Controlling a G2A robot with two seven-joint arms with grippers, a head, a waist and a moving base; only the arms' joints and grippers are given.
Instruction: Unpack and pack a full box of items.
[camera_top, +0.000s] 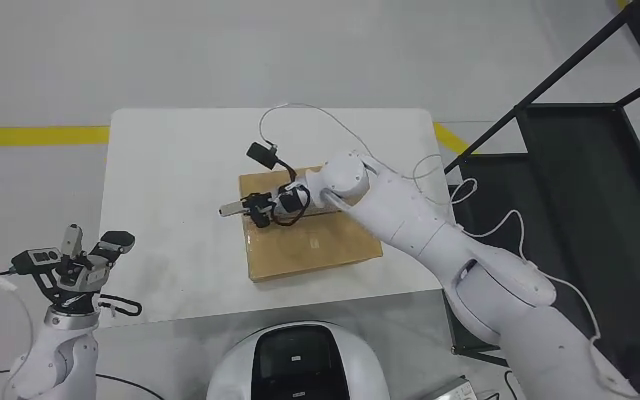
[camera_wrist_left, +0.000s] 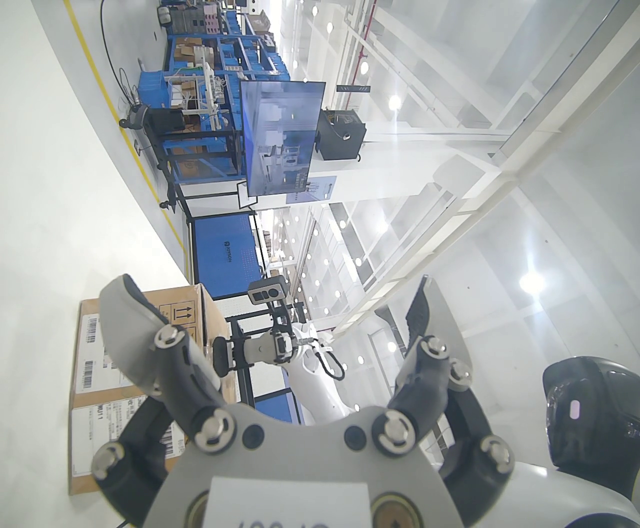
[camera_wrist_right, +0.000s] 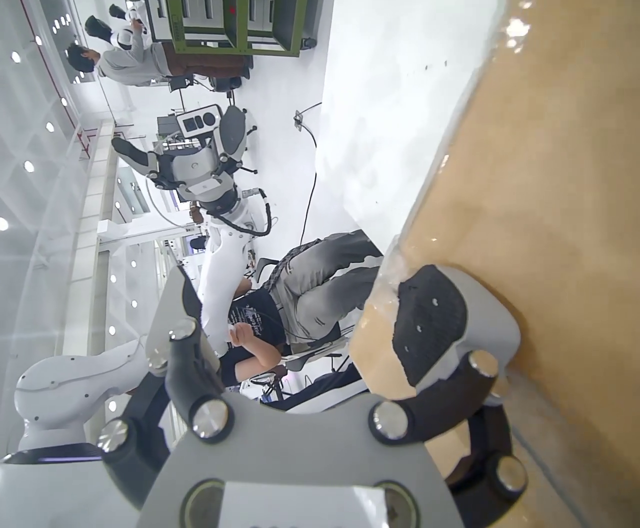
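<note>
Taped box (camera_top: 310, 240) touched at its edge
Judged stiff and heavy, best taken by its sides; fingers of the right gripper (camera_top: 248, 208) are spread against it, those of the left gripper (camera_top: 88, 245) wide, empty.

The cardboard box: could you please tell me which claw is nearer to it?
Right. The right claw is at the box's left edge, one finger against the cardboard; the left claw hangs by the table's left edge, well apart from it.

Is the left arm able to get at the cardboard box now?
Probably yes. The left end effector is open beside the table's edge, with bare tabletop between it and the cardboard box; the right end effector sits at one edge only.
</note>
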